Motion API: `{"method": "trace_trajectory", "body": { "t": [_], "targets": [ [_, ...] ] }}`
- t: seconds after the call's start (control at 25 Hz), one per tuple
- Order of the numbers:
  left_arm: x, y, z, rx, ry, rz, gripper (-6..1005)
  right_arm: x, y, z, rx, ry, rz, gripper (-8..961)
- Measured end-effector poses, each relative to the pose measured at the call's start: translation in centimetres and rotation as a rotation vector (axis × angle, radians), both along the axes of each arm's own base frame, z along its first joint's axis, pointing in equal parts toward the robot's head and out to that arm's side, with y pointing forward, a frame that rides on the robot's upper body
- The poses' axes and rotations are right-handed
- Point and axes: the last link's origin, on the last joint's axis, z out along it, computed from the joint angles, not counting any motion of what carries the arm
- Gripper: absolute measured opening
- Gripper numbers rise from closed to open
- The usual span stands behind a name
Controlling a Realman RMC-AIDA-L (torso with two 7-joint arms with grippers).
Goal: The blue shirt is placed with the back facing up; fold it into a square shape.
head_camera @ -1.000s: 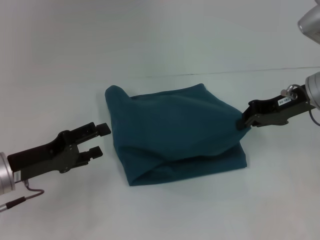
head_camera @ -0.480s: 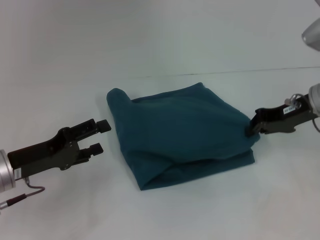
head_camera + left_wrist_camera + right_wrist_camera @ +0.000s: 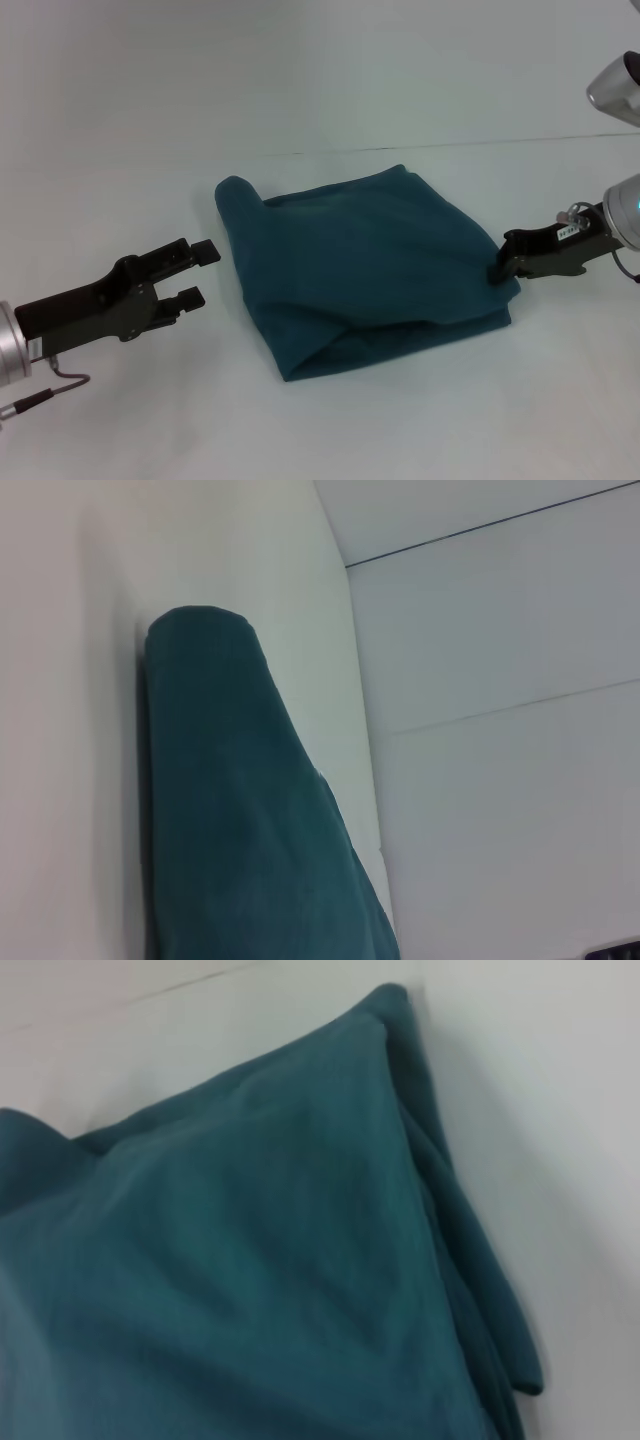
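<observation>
Right claw (image 3: 497,268) is pinched onto the right-hand corner of the big dark teal-blue soft-fabric T-shirt (image 3: 360,270), though its fingertips are buried in the cloth so you can't really make them out. That arm reaches in low and steeply downward from the right edge of the white bench (image 3: 120,140), its upper part cut off by the frame. Left claw (image 3: 198,272) hovers just off the shirt's left side, fingers spread apart, holding nothing, arm angling in from the near left corner. The shirt sits mid-bench, folded into a rough, lumpy square with the top layer puffed up. Compared to half a second back, the right claw dropped a touch and the fold sagged flatter; the left one hasn't budged.
</observation>
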Motion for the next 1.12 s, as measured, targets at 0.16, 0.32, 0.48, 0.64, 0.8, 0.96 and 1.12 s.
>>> {"method": "trace_trajectory", "body": {
  "t": [0.16, 0.32, 0.48, 0.64, 0.8, 0.96, 1.12],
  "targets": [
    [0.0, 0.0, 0.0, 0.002, 0.000, 0.001, 901, -0.1, 0.3, -0.4, 0.004, -0.017, 0.016, 46],
    [0.0, 0.0, 0.0, 0.003, 0.001, 0.002, 901, -0.1, 0.5, -1.3, -0.012, -0.050, 0.025, 156],
    [0.0, 0.0, 0.0, 0.004, 0.001, 0.001, 900, 0.0, 0.9, -1.6, -0.018, -0.115, 0.019, 291],
    [0.0, 0.1, 0.1, 0.006, -0.001, 0.000, 900, -0.1, 1.5, -0.4, 0.013, -0.157, -0.005, 357],
    [0.0, 0.1, 0.1, 0.008, -0.002, 0.000, 900, -1.0, 1.9, 2.1, 0.080, -0.088, 0.008, 422],
    [0.0, 0.1, 0.1, 0.008, -0.002, 0.000, 899, -2.0, 2.6, 4.3, 0.161, -0.014, 0.026, 455],
    [0.1, 0.2, 0.1, 0.011, 0.000, 0.001, 899, -2.7, 3.3, 4.1, 0.192, 0.003, 0.053, 456]
  ]
}}
